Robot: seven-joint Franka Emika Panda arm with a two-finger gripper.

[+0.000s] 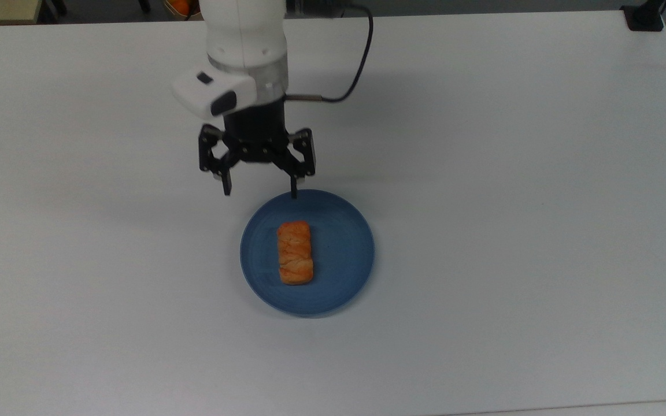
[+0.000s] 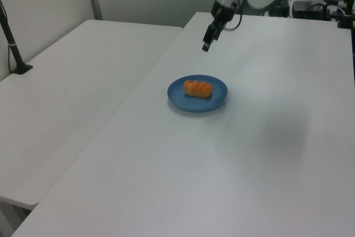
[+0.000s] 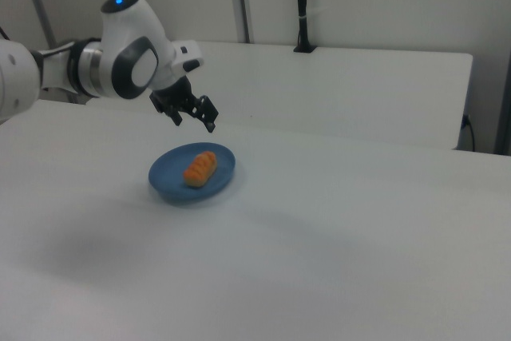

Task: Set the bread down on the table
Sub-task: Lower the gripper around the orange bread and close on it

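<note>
The bread point(image 1: 295, 252), a small orange-golden pastry with pale streaks, lies lengthwise left of centre on a round blue plate point(image 1: 347, 260) in the middle of the white table point(image 1: 483, 231). My gripper point(image 1: 260, 193) is open and empty, hanging in the air just beyond the plate's far rim in the top view, one fingertip over that rim. In the left view the gripper point(image 2: 206, 45) hovers above and behind the bread point(image 2: 198, 88). In the right view the gripper point(image 3: 194, 123) floats above the plate point(image 3: 168, 180) and the bread point(image 3: 200, 168).
A second white table point(image 2: 66, 92) adjoins on the left view's left, with a black pole mount point(image 2: 16, 54) on it. A black clamp point(image 1: 645, 17) sits at the top view's far right corner. A black cable point(image 1: 362, 52) loops off the arm.
</note>
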